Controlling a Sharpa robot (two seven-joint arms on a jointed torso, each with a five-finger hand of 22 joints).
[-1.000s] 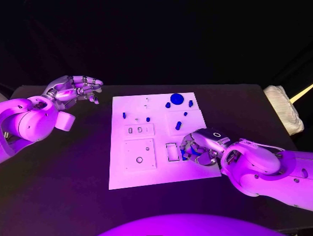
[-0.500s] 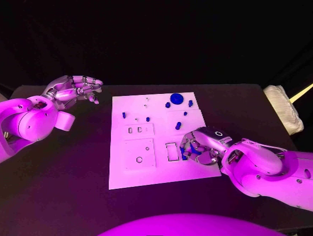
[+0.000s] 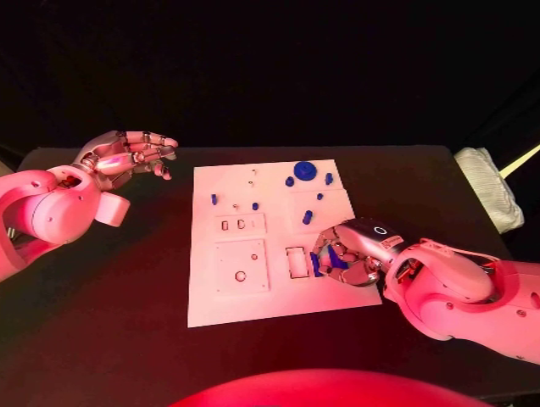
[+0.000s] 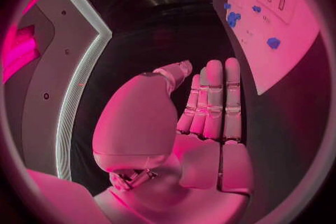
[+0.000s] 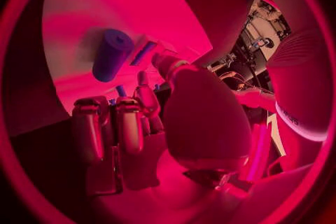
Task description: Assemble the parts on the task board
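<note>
The left hand (image 3: 125, 155) hovers over the bare table beyond the board's far left corner, well apart from every part; in the left wrist view its fingers (image 4: 213, 98) lie straight and side by side, holding nothing. The white board (image 3: 227, 301) lies in the middle of the table, with small blue parts scattered over its far half, among them a round blue cap (image 3: 304, 170) near the far edge and a short blue peg (image 3: 308, 217) closer in. A rectangular slot (image 3: 297, 262) sits on the near right part of the board. Just right of that slot is the right hand (image 3: 350, 251), plainly the nearer one for the job. It pinches a blue block (image 3: 336, 259), a flat-sided, rectangular piece that looks matte, held at a slant over the board. In the right wrist view a blue cylinder (image 5: 111, 55) stands apart on the board beyond the curled fingers (image 5: 115, 123), its long axis pointing away from the palm. The slot lies just left of the fingertips, so the coming move is likely a short shift that way.
</note>
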